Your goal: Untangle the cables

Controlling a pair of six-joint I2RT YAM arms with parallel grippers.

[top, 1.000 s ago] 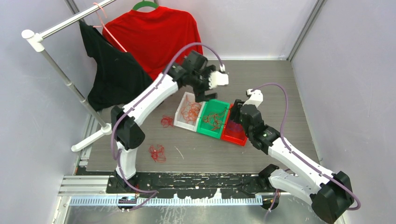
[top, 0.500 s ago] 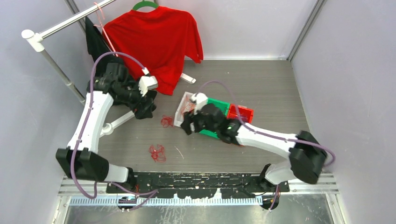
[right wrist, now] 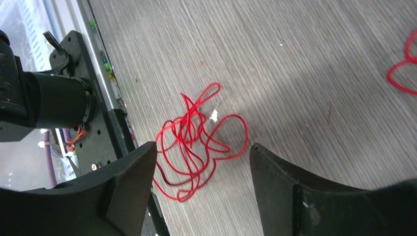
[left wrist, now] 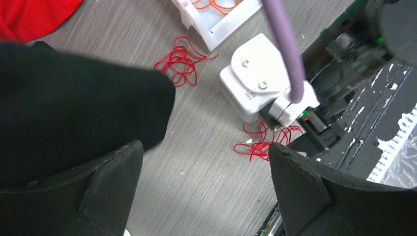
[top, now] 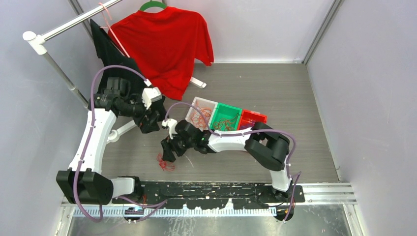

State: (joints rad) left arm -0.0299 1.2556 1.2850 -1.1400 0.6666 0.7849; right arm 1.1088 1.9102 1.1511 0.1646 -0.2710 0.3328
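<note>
Cables, a loose red clump (right wrist: 196, 142), lie on the table (right wrist: 295, 49) just beside the black mounting plate (right wrist: 78, 46). The right gripper (right wrist: 201, 147) hovers over them, jaws open and empty. The left gripper (left wrist: 205, 146), also open and empty, hangs apart. I'd drop straight down, pinch the thick middle, then lift away from that edge toward the open room beyond.

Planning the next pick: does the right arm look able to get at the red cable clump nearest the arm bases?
Probably yes. The right end effector hangs over that red clump with its jaws open, and its wrist view shows nothing lying between the fingers and the cables.
</note>
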